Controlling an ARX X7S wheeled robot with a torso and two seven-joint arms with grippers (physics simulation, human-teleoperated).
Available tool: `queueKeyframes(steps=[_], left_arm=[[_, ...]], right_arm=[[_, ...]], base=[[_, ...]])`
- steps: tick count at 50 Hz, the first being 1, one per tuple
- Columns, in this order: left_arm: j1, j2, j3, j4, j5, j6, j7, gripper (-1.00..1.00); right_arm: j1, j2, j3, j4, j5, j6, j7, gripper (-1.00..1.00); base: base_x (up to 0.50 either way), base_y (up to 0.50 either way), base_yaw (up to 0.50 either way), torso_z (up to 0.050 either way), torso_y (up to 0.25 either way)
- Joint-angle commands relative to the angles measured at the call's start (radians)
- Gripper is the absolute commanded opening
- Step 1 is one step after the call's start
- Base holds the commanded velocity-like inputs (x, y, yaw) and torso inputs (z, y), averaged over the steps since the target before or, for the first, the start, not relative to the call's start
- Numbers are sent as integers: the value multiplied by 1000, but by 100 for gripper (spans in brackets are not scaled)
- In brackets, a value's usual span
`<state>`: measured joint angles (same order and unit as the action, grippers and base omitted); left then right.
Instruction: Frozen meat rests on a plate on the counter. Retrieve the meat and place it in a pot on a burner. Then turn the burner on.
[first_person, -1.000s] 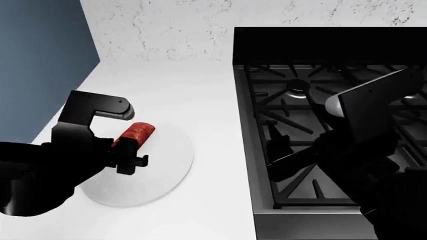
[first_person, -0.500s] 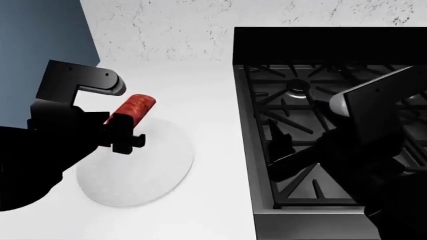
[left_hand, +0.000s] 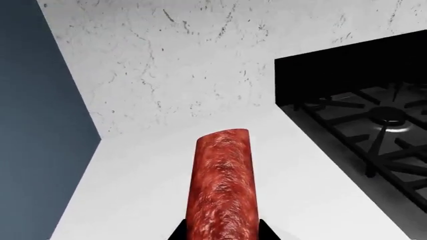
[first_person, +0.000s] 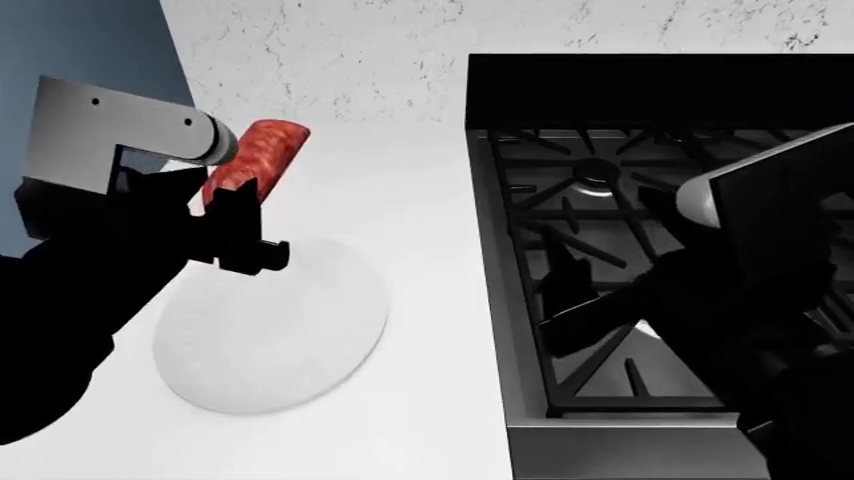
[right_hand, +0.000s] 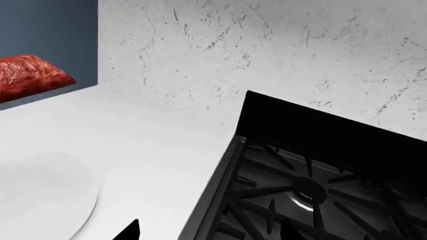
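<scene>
The left gripper (first_person: 238, 205) hangs above the table (first_person: 400, 200), near its back left corner where the blue side wall (first_person: 80, 60) meets the speckled back wall (first_person: 334, 60). Its jaws are clenched on the meat (first_person: 256, 158), a red marbled chunk that sticks out from between them, well clear of the surface. In the left wrist view the meat (left_hand: 222, 185) reaches forward from the jaws toward the back wall, with only bare table under it. The plate (first_person: 274, 330) lies flat on the table below and a little in front of the gripper, with nothing on it.

To the right the stove (first_person: 641, 280) sits against the table's right edge, its black grates over a silvery burner (first_person: 594, 178) near the back. The right gripper (first_person: 574, 300) hovers over the grates toward the stove's front; I cannot tell how its jaws stand, since only dark shapes show. From the right wrist view the meat (right_hand: 30, 77) appears against the blue wall.
</scene>
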<state>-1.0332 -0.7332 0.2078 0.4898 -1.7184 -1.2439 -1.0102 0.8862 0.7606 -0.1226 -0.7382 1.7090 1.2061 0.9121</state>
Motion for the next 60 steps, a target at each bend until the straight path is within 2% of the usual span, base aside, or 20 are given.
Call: queueKeyframes(steps=[1,7,20,41,60], left_arm=[[31,5,-52,88,116,53,67,-100],[80,14,-85,123,146,99,106,-100],[98,20,-105,159,211,140,162,-100],[95,15,-104,177,223,156,188,-100],[81,12,-103,187,203,165,181,-100]], right_arm=[[4,2,6,-22,-44,-6,-18,100],[15,3,17,-41,-71,-16,-27,100],[19,-2,37,-72,-127,-38,-67,100],[129,18,5,-49,-27,-41,1,100],[180,32,-17,-44,35,-53,49,100]], base=[[0,0,0,0,0],[0,0,0,0,0],[0,0,0,0,1],[0,0,0,0,0],[0,-500,0,0,1]])
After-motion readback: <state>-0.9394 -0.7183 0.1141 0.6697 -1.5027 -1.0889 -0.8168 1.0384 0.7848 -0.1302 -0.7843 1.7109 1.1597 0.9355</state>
